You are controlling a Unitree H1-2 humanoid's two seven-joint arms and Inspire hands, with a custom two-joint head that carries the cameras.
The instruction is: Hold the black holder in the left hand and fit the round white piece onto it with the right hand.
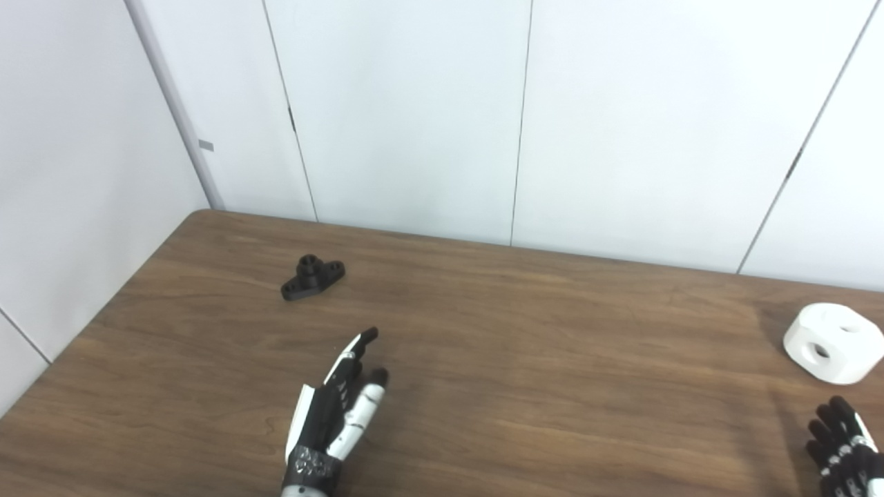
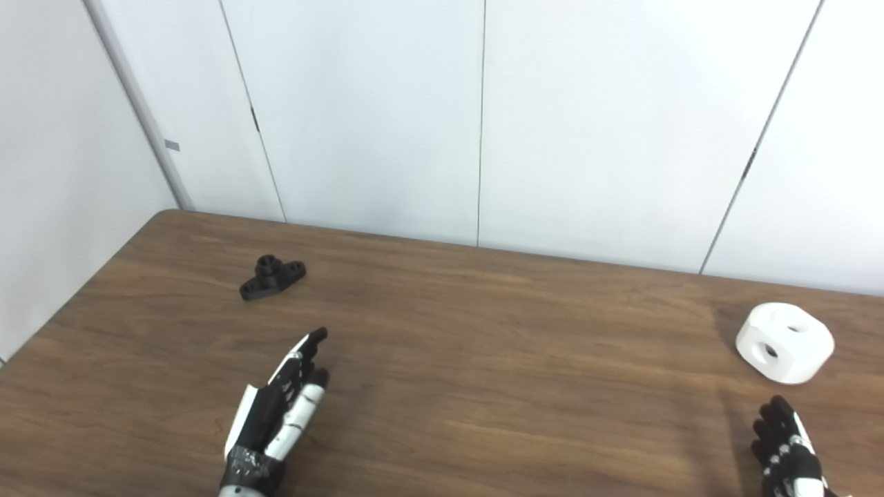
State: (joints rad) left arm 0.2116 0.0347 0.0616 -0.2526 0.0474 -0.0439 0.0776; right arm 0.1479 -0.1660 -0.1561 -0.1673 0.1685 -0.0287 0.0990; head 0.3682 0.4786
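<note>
Broadly, a brown wooden table [image 2: 483,359] filled the lower half of both head views, backed by white wall panels [image 2: 373,117]; everything else is placed relative to that table.

Toward the table's right side, fairly near its back edge, sat the round white piece [image 2: 784,342], a chunky block with round holes in its top and side faces, resting on the wood and touched by nothing.

Near the table's front edge, left of centre, the left hand [image 2: 280,414] reached in from below, fingers extended forward and slightly apart, holding nothing and pointing toward the back, slightly to the right.

At the table's front right corner, the right hand [image 2: 787,449] showed only partly, cut off by the picture's bottom edge; its dark fingers were stretched upward and spread, empty, just short of the white piece and not touching it.

Toward the table's back left, well apart from both hands, lay the black holder [image 2: 271,276], a small flat base with an upright round boss, sitting flat on the wood.
</note>
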